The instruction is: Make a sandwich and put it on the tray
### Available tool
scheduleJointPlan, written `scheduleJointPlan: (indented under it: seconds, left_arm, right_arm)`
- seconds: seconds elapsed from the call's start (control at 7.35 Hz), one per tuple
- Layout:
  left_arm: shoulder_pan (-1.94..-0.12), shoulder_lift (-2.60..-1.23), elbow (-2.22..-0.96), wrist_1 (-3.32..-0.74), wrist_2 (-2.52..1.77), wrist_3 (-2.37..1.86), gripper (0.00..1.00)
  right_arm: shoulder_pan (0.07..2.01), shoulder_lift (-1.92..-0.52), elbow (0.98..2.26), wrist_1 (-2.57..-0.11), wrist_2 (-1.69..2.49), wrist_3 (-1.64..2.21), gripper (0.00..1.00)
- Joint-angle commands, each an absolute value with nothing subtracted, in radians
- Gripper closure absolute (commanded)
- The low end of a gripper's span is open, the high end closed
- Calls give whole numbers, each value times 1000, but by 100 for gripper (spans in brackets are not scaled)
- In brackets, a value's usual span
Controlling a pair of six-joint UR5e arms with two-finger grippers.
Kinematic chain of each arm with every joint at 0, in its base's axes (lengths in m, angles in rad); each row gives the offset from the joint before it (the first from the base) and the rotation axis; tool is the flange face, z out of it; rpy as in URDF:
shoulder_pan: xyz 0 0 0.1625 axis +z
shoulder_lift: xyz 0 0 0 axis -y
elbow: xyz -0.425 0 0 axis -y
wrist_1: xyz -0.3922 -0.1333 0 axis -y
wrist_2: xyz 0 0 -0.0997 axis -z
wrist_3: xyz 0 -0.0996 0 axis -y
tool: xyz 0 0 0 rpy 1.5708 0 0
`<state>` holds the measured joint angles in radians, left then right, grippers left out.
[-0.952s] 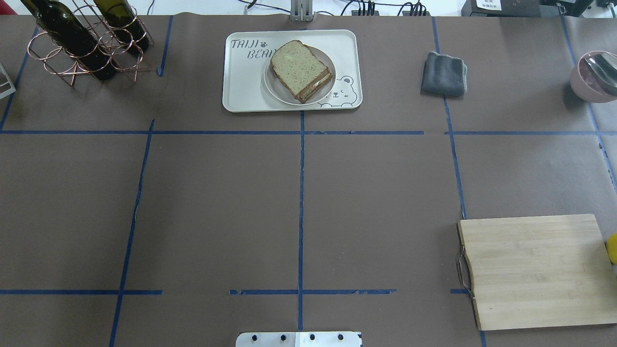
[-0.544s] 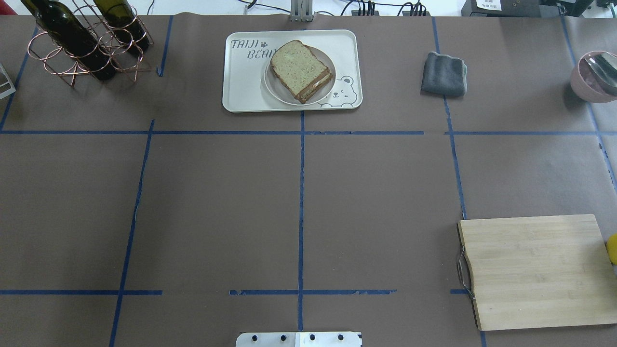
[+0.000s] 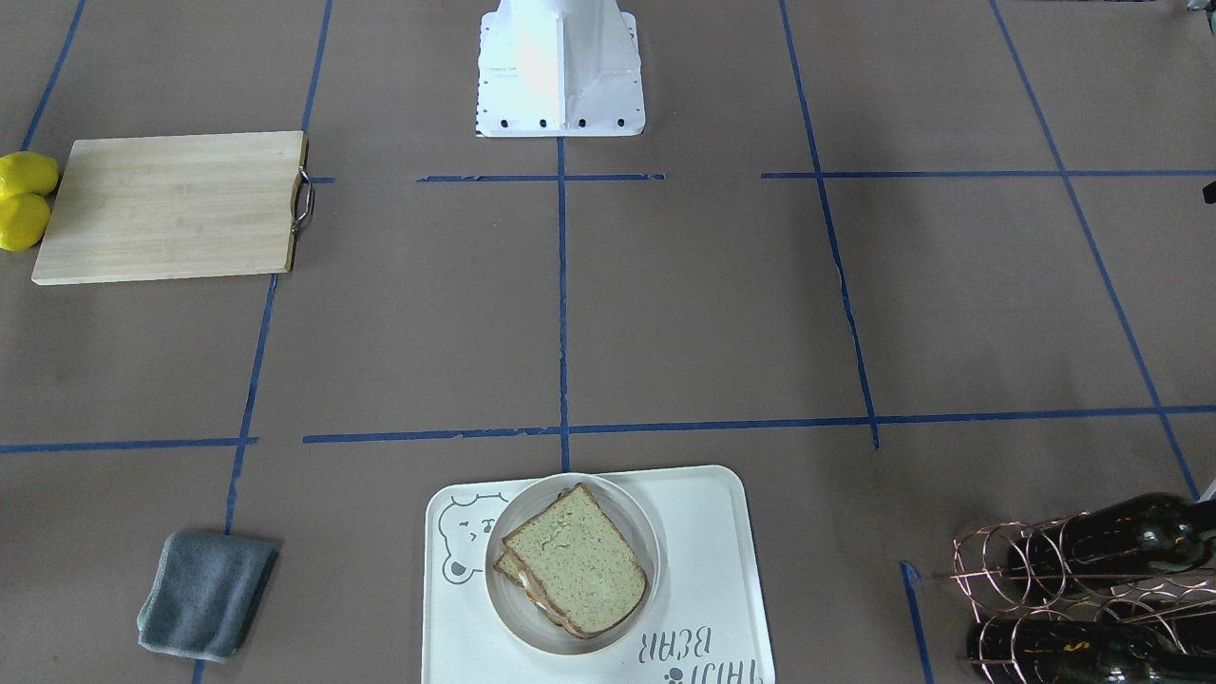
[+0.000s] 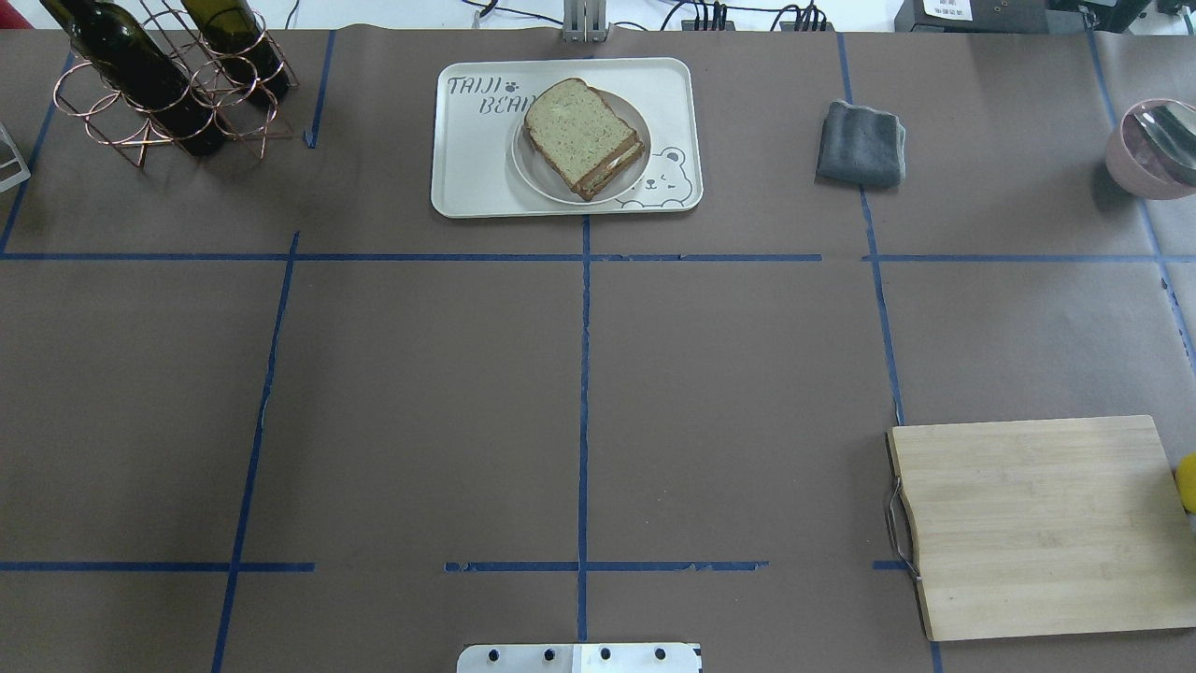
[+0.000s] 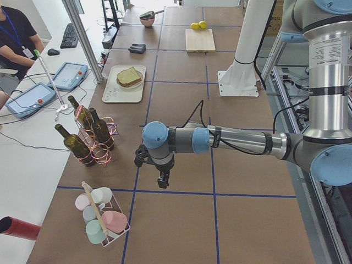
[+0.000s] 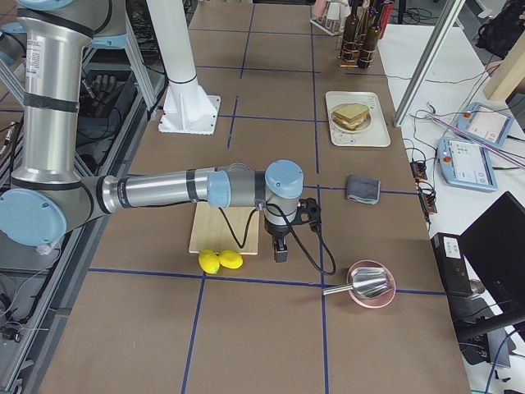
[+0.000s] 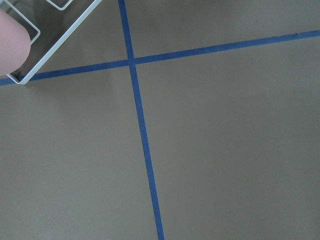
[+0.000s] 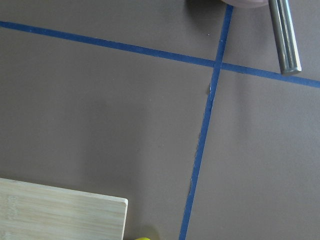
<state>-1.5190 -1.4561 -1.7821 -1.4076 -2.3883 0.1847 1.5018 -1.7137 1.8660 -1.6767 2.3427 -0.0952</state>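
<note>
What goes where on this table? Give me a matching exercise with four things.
Things:
1 tan-green bread sandwich
2 folded grey cloth
3 two yellow lemons
4 dark green wine bottles

Places:
A in the copper wire rack
B beside the wooden cutting board
C on the round white plate on the cream tray
D over a blue tape line

Pairs: 1-C, 2-D, 3-B, 4-A

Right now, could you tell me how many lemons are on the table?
2: the first lemon and the second lemon lie together by the cutting board, opposite its handle.
</note>
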Motion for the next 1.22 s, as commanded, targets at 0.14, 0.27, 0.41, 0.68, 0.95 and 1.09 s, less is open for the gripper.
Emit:
scheduleJointPlan:
  seconds: [0.14,0.27,0.41,0.68,0.95,1.09]
  left_arm:
    - [-1564,-1457,-1805,-1322,-2388,259,0]
    - [-1597,-1459,-1796,-1322,-2387,271,0]
    - [-1597,-1454,-1796,-1324,-2387,272,0]
    - [-1595,-1463,-1784,-1325,-2388,273,0]
    - [-1595,-1474,-1769,-1325,-2388,273,0]
    - [-1595,-1482,-1760,-1324,-2388,273,0]
  right_arm:
    - [1502,-1712,1865,-1680,2350,-84,0]
    - [1502,-1712,1864,-1678,2365,-72,0]
    - [1502,-1712,1865,-1674,2370,-61,0]
    - [1502,-1706,1864,-1672,2372,-63,0]
    - [1502,-1695,1865,-1674,2373,-66,0]
    - [1502,-1694,1864,-1674,2373,-66,0]
